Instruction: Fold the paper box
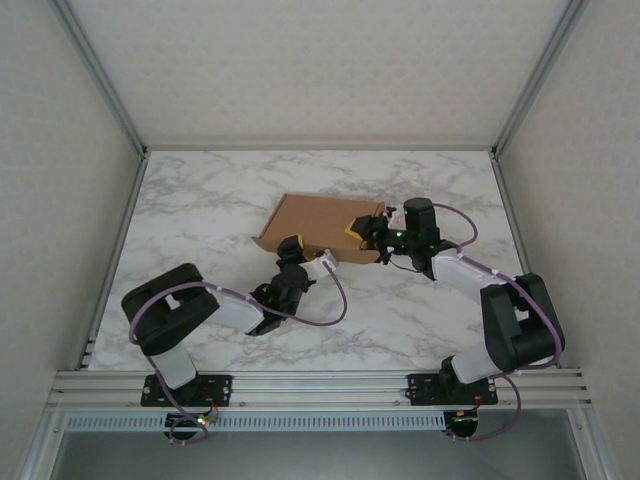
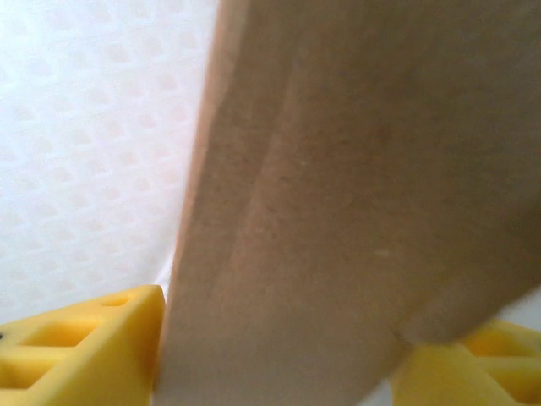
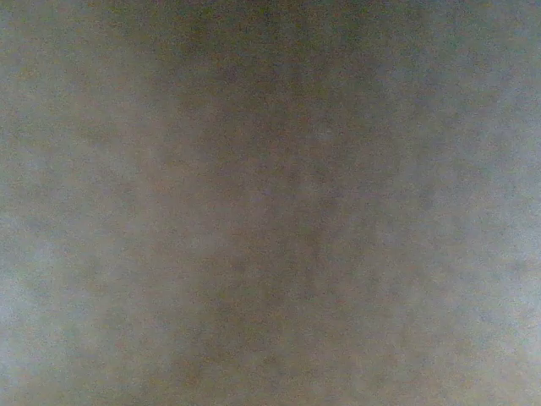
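Paper box (image 1: 318,222): plain brown matte cardboard, shallow flat rectangle, lying mid-way across the white marbled table (image 1: 200,200).

Left gripper (image 1: 293,246) at the box's near edge. Its yellow fingers (image 2: 76,351) are spread, with a fibrous panel across the gap.

Right gripper (image 1: 362,232) at the box's right end. Its wrist view is a brown-grey blur, so I cannot tell how the jaws stand.
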You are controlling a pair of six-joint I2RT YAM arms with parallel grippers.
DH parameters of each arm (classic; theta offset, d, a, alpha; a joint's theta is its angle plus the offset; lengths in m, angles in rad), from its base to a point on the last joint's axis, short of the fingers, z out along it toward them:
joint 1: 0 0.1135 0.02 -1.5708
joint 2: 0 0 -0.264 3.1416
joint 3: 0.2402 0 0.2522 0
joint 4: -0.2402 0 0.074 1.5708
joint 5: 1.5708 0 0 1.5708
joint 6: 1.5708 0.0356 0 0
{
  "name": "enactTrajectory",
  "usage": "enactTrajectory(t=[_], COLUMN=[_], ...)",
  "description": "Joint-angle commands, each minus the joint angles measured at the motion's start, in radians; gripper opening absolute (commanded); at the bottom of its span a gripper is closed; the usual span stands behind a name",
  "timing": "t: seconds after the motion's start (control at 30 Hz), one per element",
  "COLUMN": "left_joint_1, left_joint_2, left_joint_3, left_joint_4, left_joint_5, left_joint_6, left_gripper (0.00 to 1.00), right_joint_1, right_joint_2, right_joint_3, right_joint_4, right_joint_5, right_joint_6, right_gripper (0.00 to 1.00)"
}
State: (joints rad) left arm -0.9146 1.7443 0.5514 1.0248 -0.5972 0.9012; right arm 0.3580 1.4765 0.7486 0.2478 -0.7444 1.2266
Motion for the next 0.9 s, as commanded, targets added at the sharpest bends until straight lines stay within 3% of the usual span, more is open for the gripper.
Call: enactTrajectory(t=[0.0, 0.03, 0.07, 0.17, 0.33, 0.57, 0.87], left_joint_1=[0.003, 0.004, 0.003, 0.002, -0.001, -0.001, -0.003], left_joint_2=[0.065, 0.078, 0.090, 0.105, 0.079, -0.036, -0.148], left_joint_3=[-0.028, -0.025, -0.018, -0.008, -0.015, -0.033, -0.034], left_joint_4=[0.257, 0.299, 0.350, 0.385, 0.350, 0.180, -0.048], left_joint_5=[-0.112, -0.125, -0.146, -0.149, -0.148, -0.125, -0.113], left_joint_6=[0.140, 0.168, 0.196, 0.242, 0.239, 0.196, 0.104], left_gripper=[0.69, 0.73, 0.85, 0.88, 0.81, 0.58, 0.55], right_joint_1=[0.025, 0.025, 0.025, 0.026, 0.027, 0.027, -0.007], right_joint_2=[-0.051, -0.054, -0.059, -0.082, -0.102, -0.114, -0.176], right_joint_3=[0.002, 0.006, 0.009, 0.011, 0.013, -0.008, 0.005], right_joint_4=[0.084, 0.081, 0.069, 0.041, -0.013, -0.026, -0.147], right_joint_5=[-0.133, -0.136, -0.139, -0.138, -0.145, -0.151, -0.120], right_joint_6=[0.090, 0.092, 0.091, 0.086, 0.049, 0.029, -0.015], right_gripper=[0.53, 0.53, 0.53, 0.53, 0.54, 0.56, 0.68])
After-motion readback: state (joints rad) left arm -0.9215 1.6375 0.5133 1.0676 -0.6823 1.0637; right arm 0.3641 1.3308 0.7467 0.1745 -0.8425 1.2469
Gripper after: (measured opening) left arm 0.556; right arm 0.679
